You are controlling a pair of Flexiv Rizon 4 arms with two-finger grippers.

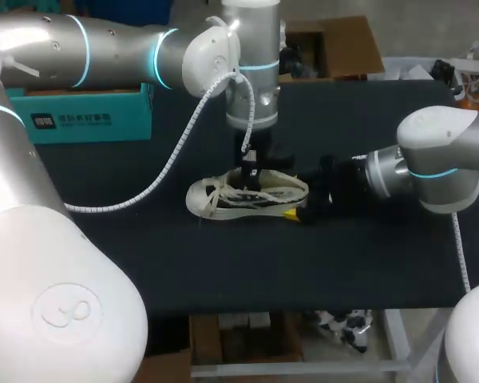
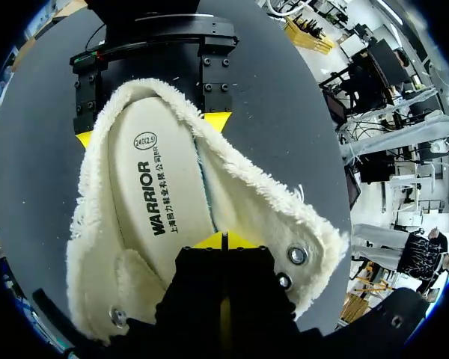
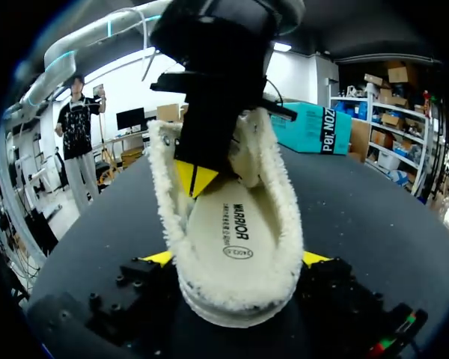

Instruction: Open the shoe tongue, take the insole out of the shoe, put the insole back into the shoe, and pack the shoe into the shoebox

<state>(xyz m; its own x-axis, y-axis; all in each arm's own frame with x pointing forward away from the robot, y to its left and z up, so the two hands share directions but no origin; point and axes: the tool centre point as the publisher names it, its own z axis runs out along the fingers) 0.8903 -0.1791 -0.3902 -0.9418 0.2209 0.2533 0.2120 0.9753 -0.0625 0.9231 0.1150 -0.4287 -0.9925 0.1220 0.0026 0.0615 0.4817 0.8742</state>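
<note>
Right jaws clamp the shoe (image 1: 273,195) heel; left jaws point straight down inside.

Shoe (image 1: 247,195): cream woven cloth, matt, its collar edge frayed to a rough fuzz; laces (image 1: 215,199) of flat cloth. Insole (image 2: 161,194) — smooth, matt, printed in black. Eyelets (image 2: 297,256): bright metal rings, glossy. Table (image 1: 223,263): dark, matt, even cover. Left arm (image 1: 104,48) and right arm (image 1: 439,152): smooth glossy shells, silver and white. Cable (image 1: 166,169): coiled white plastic. Right gripper (image 3: 238,258) — matt black body with bolt heads, tips smooth yellow. Shoebox (image 1: 88,116): teal card, low sheen.
</note>
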